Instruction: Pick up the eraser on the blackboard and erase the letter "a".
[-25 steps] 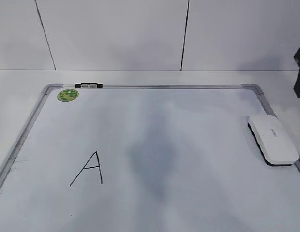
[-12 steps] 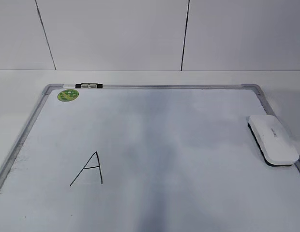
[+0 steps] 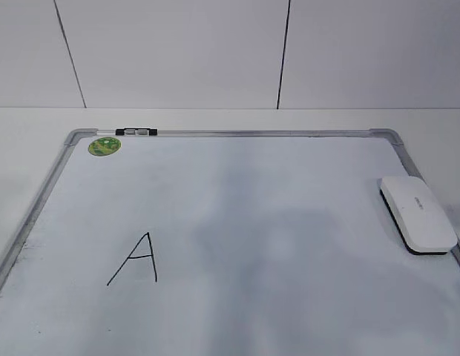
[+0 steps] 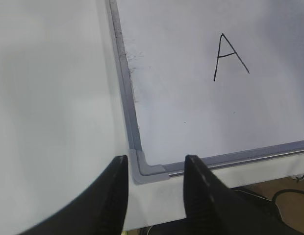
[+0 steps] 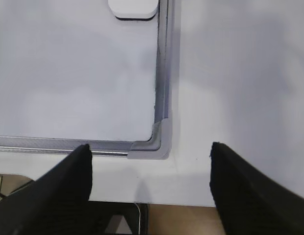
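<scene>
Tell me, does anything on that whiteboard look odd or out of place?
Slightly. The eraser lies askew at the blackboard's right edge, its corner overhanging the frame. Dark smudges mark the left edge. Only a capital A is written.

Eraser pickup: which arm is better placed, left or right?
Right, probably. The eraser lies by the blackboard right frame, straight ahead of the open right gripper. The open left gripper sits at the opposite near corner, by the capital A.
</scene>
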